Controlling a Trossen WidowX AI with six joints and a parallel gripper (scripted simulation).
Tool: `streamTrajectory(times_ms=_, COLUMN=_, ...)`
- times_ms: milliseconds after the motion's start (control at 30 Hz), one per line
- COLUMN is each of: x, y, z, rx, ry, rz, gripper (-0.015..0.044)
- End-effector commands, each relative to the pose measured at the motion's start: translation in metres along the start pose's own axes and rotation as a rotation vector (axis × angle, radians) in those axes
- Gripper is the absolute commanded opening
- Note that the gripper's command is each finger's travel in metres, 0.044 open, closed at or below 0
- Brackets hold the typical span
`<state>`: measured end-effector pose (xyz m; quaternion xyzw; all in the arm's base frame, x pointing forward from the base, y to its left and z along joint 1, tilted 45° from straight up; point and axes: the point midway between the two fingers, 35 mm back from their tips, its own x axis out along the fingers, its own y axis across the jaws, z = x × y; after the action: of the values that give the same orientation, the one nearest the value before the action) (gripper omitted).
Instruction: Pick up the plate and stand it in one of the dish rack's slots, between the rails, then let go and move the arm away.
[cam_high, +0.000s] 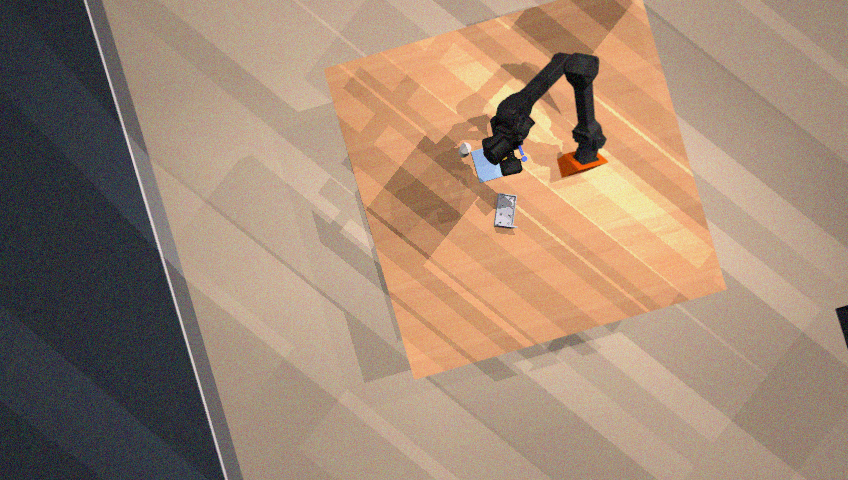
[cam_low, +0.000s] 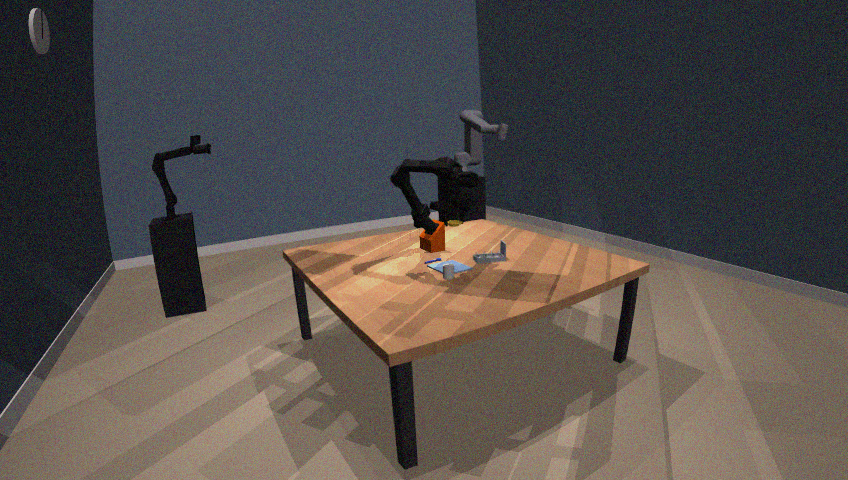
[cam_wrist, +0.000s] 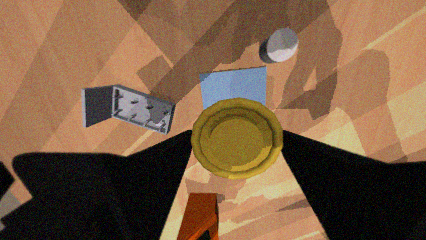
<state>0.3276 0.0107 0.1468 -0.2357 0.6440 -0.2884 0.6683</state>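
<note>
The yellow round plate (cam_low: 454, 223) (cam_wrist: 237, 140) is up in the air between the fingers of my gripper (cam_wrist: 234, 135). The fingers are shut on opposite sides of its rim, and in the wrist view its round face is toward the camera. In the top view the arm hides most of it. The grey dish rack (cam_high: 505, 212) (cam_low: 489, 258) (cam_wrist: 140, 111) stands on the table, with short pegs in its tray and a taller panel at one end. No plate is in it. My gripper is high above the table, not over the rack.
A light blue square mat (cam_high: 484, 166) (cam_low: 459, 267) (cam_wrist: 235, 86) lies beside the rack. A whitish cup (cam_high: 465, 149) (cam_low: 448, 271) (cam_wrist: 283, 45) stands near the mat's corner. A small blue object (cam_high: 523, 158) (cam_low: 433, 260) lies at its other side. The orange arm base (cam_high: 568, 165) (cam_low: 432, 239) (cam_wrist: 199, 215) is farther back.
</note>
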Motion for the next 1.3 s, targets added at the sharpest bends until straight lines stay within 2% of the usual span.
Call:
streamTrajectory(times_ms=0, x=0.0, y=0.044, z=-0.021, rx=0.102, ry=0.011, rz=0.003, gripper=0.0)
streamTrajectory(times_ms=233, x=0.002, y=0.102, z=-0.064, rx=0.326, ry=0.013, rz=-0.007, gripper=0.0)
streamTrajectory(times_ms=567, x=0.003, y=0.107, z=-0.069, rx=0.345, ry=0.015, rz=-0.008, gripper=0.0)
streamTrajectory(times_ms=1267, x=0.057, y=0.114, z=-0.078, rx=-0.018, ry=0.251, rz=0.283, gripper=0.0)
